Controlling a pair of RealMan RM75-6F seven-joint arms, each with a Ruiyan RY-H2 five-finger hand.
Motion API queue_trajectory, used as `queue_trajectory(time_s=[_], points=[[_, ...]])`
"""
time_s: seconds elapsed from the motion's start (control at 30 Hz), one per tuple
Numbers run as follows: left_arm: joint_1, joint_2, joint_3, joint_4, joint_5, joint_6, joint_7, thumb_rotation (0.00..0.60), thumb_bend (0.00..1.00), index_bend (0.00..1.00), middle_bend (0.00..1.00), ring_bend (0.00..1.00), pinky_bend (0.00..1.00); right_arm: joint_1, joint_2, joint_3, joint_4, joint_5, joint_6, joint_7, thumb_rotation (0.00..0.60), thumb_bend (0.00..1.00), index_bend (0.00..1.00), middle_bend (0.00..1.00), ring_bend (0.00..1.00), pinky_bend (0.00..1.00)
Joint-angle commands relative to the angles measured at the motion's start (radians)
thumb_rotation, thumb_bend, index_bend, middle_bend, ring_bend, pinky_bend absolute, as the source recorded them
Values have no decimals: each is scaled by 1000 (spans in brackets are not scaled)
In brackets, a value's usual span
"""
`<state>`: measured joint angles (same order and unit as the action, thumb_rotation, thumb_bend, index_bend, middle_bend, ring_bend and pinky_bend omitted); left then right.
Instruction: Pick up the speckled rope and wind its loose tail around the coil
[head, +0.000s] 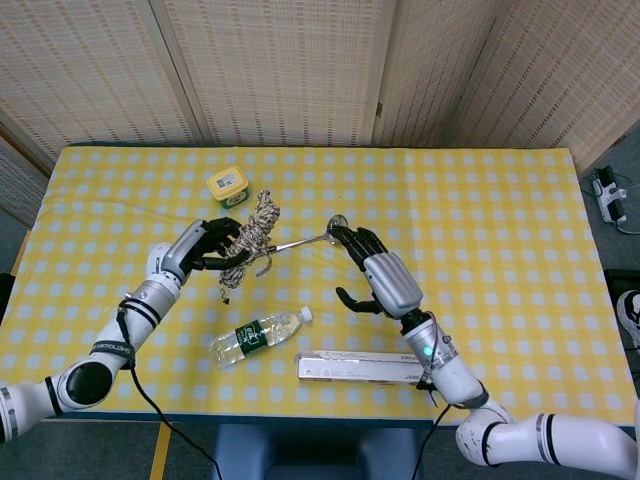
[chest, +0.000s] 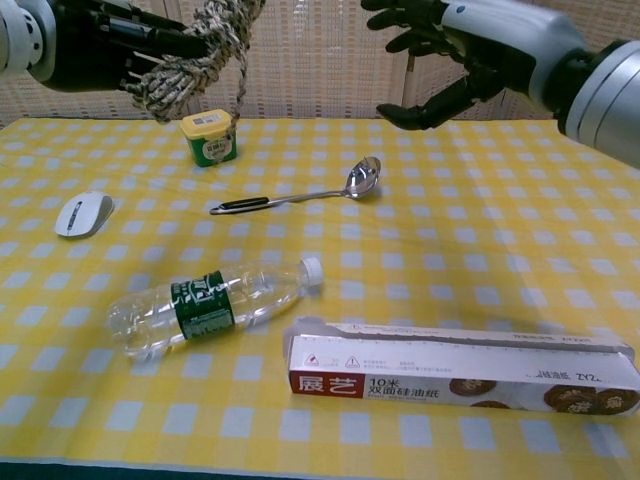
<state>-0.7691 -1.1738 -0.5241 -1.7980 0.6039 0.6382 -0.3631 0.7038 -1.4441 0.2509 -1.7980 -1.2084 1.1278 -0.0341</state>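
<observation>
My left hand (head: 205, 247) (chest: 105, 42) grips the speckled rope coil (head: 252, 235) (chest: 195, 52) and holds it up above the table's left half. A short loose tail (head: 229, 285) hangs down from the coil. My right hand (head: 378, 277) (chest: 462, 55) is raised to the right of the coil, apart from it, with fingers spread and nothing in them.
On the yellow checked table (head: 480, 230) lie a spoon (chest: 300, 195), a water bottle (head: 254, 337) (chest: 210, 304), a long foil box (head: 360, 367) (chest: 460, 368), a white mouse (chest: 83, 213) and a yellow-lidded tub (head: 228, 186) (chest: 209, 137).
</observation>
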Motion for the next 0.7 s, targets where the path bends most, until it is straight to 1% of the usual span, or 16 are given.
queue_trajectory(time_s=[0.03,0.17,0.3,0.43,0.6,0.7], points=[[5,1,24,3,31,30,20,600,518,595,609,567,590,-19,25,-12,-10,-8,11,-14,600,361,0,0,61,37],[9,-5,54,12,71,73,49,600,518,596,609,566,590,-61,71,-39,-16,-26,48,-46,600,350,0,6,61,38],[20,-7,80,15,116,106,68,600,518,596,609,566,590,-120,126,-82,-12,-57,105,-95,600,350,8,64,94,49],[32,-15,100,22,159,146,84,600,518,596,609,566,590,-185,178,-132,-14,-82,156,-120,600,364,73,117,138,66],[46,-40,132,33,224,230,134,600,518,596,609,566,589,-282,239,-185,-10,-113,232,-94,600,365,80,122,147,72],[53,-48,141,33,243,248,137,600,518,596,609,566,588,-331,257,-205,4,-139,277,-54,600,364,80,119,137,72]])
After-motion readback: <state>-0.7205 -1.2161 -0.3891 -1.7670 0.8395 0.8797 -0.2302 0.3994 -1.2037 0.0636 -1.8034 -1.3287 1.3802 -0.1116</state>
